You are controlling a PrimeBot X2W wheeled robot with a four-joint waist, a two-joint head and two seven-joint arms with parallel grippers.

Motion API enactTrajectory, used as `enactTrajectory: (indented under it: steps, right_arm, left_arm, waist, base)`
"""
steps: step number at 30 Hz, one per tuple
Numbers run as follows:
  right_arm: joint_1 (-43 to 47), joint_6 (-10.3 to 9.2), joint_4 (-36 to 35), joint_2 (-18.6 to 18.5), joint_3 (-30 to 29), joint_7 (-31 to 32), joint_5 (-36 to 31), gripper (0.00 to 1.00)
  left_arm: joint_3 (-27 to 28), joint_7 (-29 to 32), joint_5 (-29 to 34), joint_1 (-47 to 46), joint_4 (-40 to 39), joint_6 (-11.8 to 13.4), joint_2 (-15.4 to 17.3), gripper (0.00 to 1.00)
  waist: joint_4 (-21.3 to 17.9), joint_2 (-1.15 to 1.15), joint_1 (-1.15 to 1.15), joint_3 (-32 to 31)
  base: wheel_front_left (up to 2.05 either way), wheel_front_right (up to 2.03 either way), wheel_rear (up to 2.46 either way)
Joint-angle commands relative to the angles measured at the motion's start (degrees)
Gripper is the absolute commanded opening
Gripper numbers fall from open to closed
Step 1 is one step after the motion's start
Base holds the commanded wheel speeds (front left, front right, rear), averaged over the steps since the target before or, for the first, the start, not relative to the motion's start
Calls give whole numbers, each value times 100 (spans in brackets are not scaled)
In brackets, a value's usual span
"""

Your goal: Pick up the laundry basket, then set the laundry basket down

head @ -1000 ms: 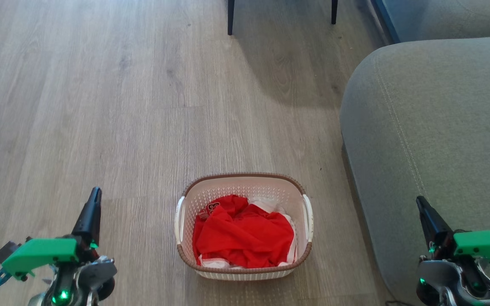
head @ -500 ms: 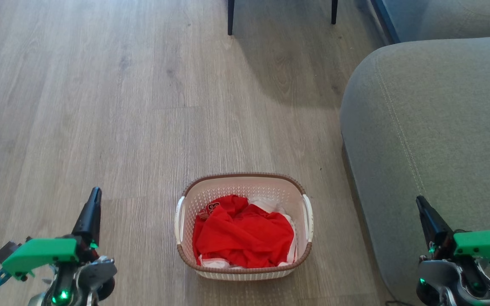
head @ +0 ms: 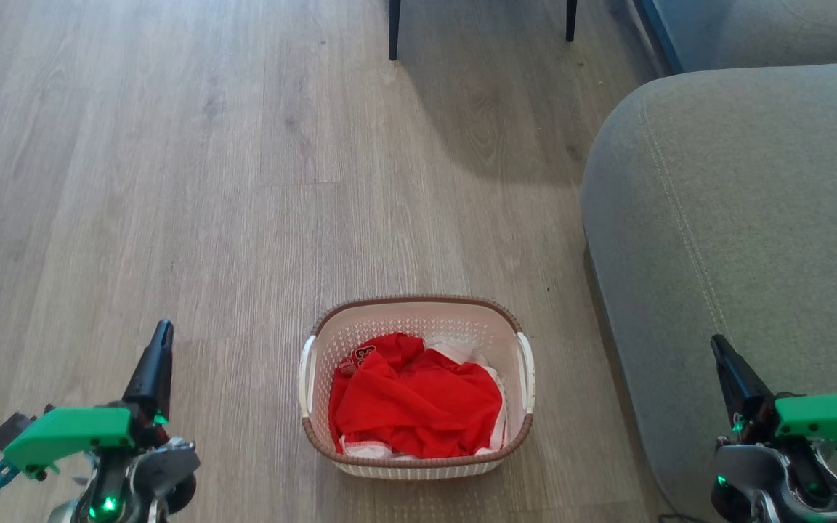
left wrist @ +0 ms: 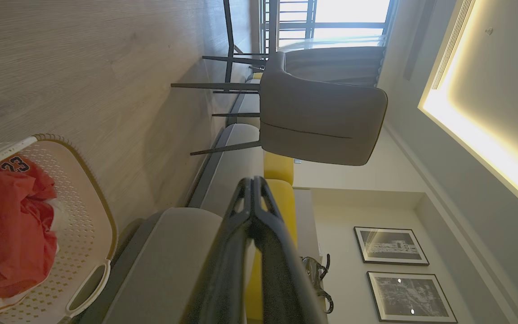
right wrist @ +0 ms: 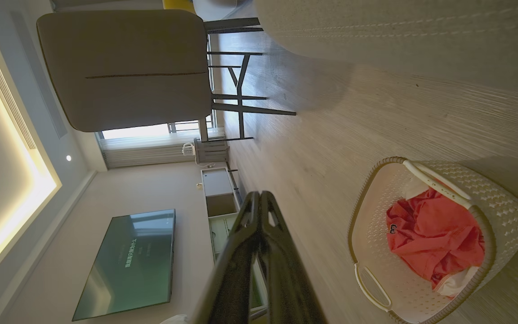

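Note:
The laundry basket (head: 418,311) stands on the wood floor, low in the middle of the head view. It is cream-white and perforated, with a brown rim, white side handles and red and white clothes inside. It also shows as the laundry basket (left wrist: 89,220) and the laundry basket (right wrist: 502,202) in the wrist views. My left gripper (head: 163,330) hangs to the basket's left, shut and empty, well apart from it. My right gripper (head: 716,343) hangs to its right, over the sofa arm, shut and empty. The fingertips meet in both wrist views, at left gripper (left wrist: 252,181) and right gripper (right wrist: 259,194).
A grey sofa arm (head: 738,240) fills the right side, close to the basket. Dark chair legs (head: 394,33) stand at the far end of the floor. Open wood floor (head: 171,181) lies left of and beyond the basket. A grey chair (left wrist: 322,119) stands further off.

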Motion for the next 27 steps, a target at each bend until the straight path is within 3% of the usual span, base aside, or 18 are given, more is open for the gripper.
enactTrajectory:
  steps: [1,12,13,27]
  right_arm:
    - [-286,8,-180,-40,101,41,-56,0]
    - [-286,8,-180,-40,101,41,-56,0]
    - [-1,0,-1,0,1,-1,0,100]
    - [107,1,226,40,208,-181,-92,100]
  left_arm:
    - [206,41,23,-273,-174,-39,27,0]
    - [206,41,23,-273,-174,-39,27,0]
    - [0,-1,1,-1,-1,0,0,100]
    - [-149,-186,108,164,131,12,-1,100]
  waist:
    - [0,0,0,0]
    - [0,0,0,0]
    - [0,0,0,0]
    - [5,0,0,-11]
  base:
    - [0,0,0]
    - [0,0,0]
    - [0,0,0]
    - [0,0,0]
